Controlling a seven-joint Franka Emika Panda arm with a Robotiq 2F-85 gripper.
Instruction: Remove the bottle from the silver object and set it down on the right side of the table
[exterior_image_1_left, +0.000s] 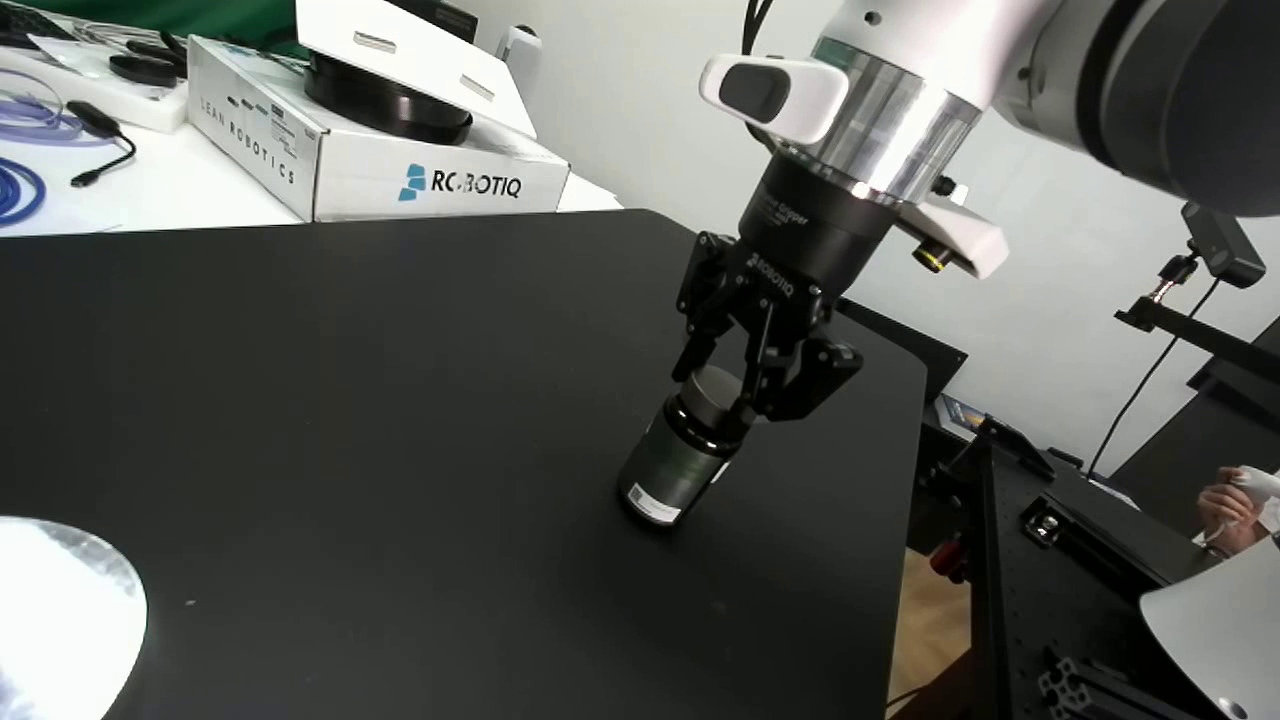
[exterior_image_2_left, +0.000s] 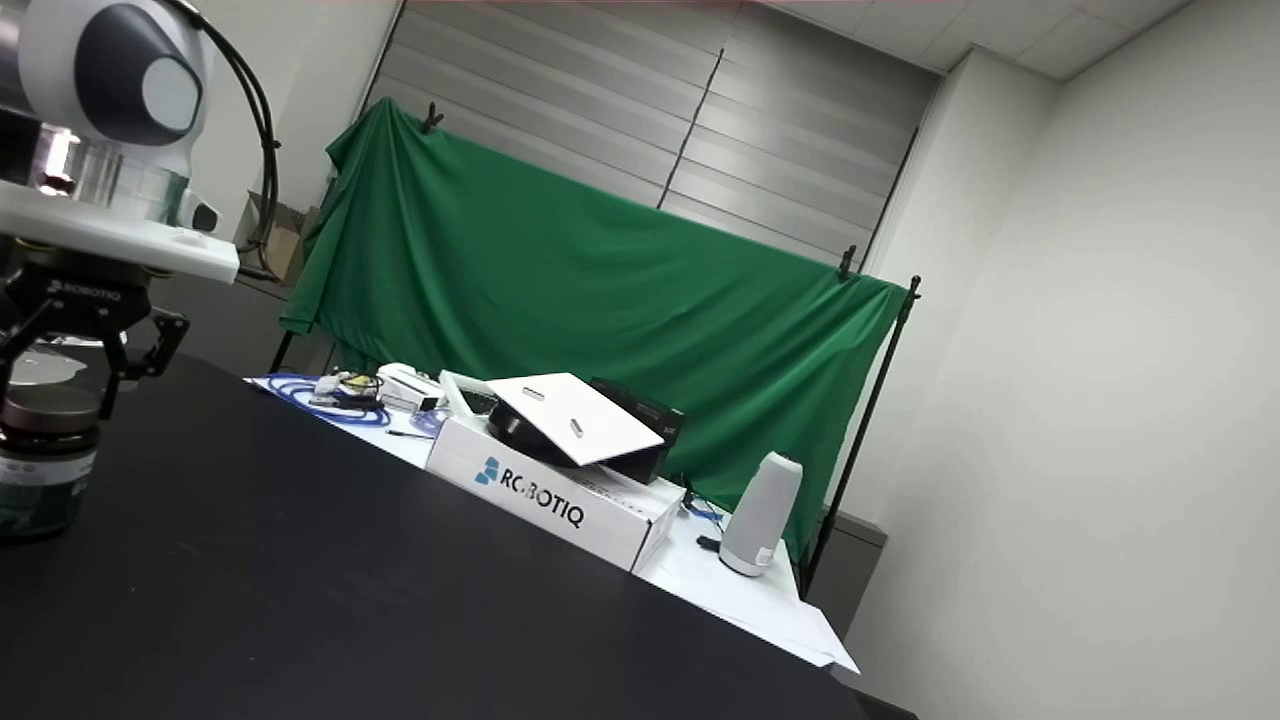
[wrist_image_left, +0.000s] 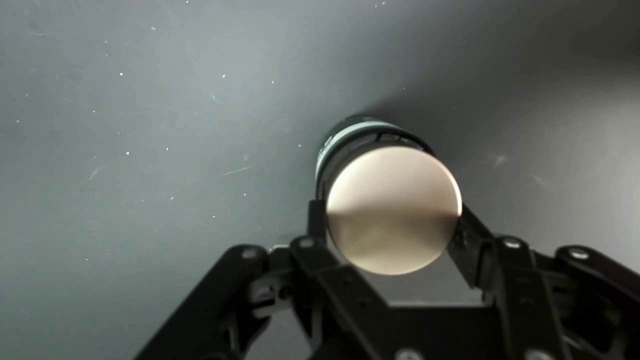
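Observation:
The dark bottle (exterior_image_1_left: 670, 470) with a wide cap stands on or just above the black table (exterior_image_1_left: 350, 420), near its right part in that exterior view. It also shows at the left edge of an exterior view (exterior_image_2_left: 45, 485). My gripper (exterior_image_1_left: 722, 385) has its fingers on both sides of the cap. In the wrist view the gripper (wrist_image_left: 392, 212) touches the cap of the bottle (wrist_image_left: 395, 200) left and right, so it looks shut on it. The silver disc (exterior_image_1_left: 65, 610) lies apart from the bottle, at the lower left, partly cut off. It is out of the wrist view.
A white Robotiq box (exterior_image_1_left: 440, 180) with a black round part and a white board stands on a white table behind. Blue cables (exterior_image_1_left: 20, 190) lie there too. The black table's right edge (exterior_image_1_left: 910, 520) is near the bottle, with a dark frame (exterior_image_1_left: 1050, 560) beyond.

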